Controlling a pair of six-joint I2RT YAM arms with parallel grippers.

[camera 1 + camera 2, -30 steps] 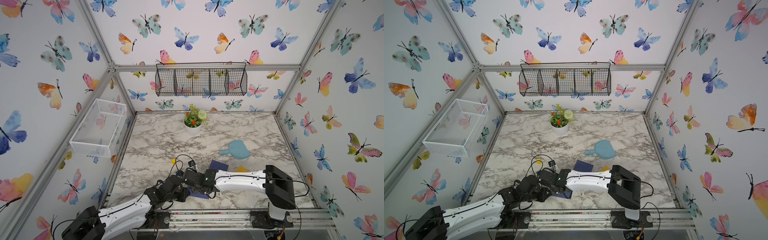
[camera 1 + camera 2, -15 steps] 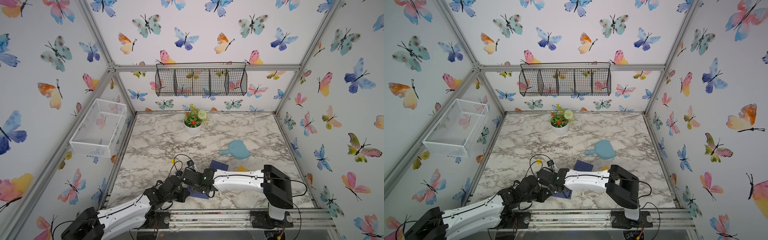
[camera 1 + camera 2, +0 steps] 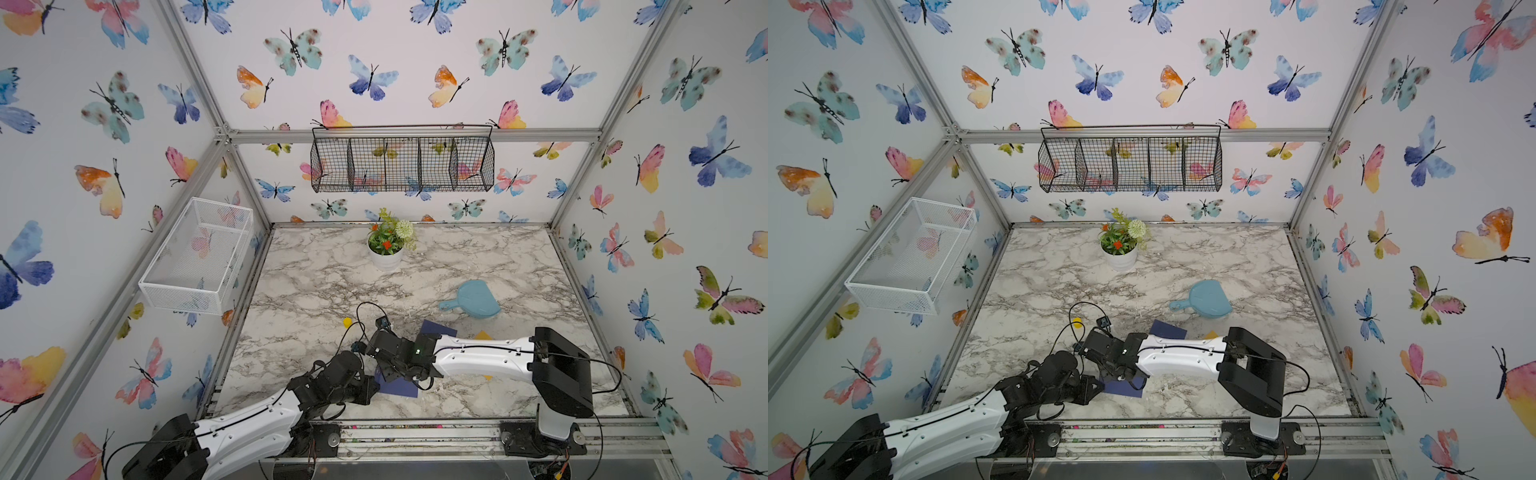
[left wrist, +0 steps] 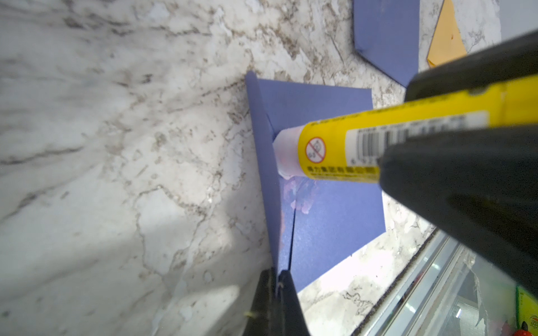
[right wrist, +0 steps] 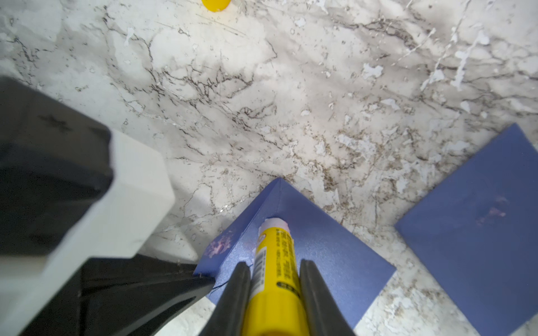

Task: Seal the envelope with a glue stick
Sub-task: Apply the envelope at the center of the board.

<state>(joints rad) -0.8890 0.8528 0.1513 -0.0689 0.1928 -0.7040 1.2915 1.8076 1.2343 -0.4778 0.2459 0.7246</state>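
Over butterfly-walled marble tabletop point(image 3: 316, 282): right gripper point(image 5: 275, 263) tight on glue stick point(image 4: 364, 145), left gripper point(image 4: 276, 275) tight on envelope point(image 4: 334, 218).

Rear-left bench point(image 3: 316, 282) open; flower pot point(image 3: 385, 257) at back, blue dustpan point(image 3: 473, 300) mid-right; left pincer point(image 4: 276, 276), right pincer point(image 5: 275, 266) crowd front envelope point(image 3: 395, 387).

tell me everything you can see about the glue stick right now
The glue stick is a yellow plastic-looking tube with black print, a barcode label and a round prohibition symbol. It is uncapped, with the white glue end out. The right gripper is shut on its body, holding it tilted with the white end down against the inside of the blue envelope, close to the fold of the raised flap. Pale glue smears show on the paper beside it.
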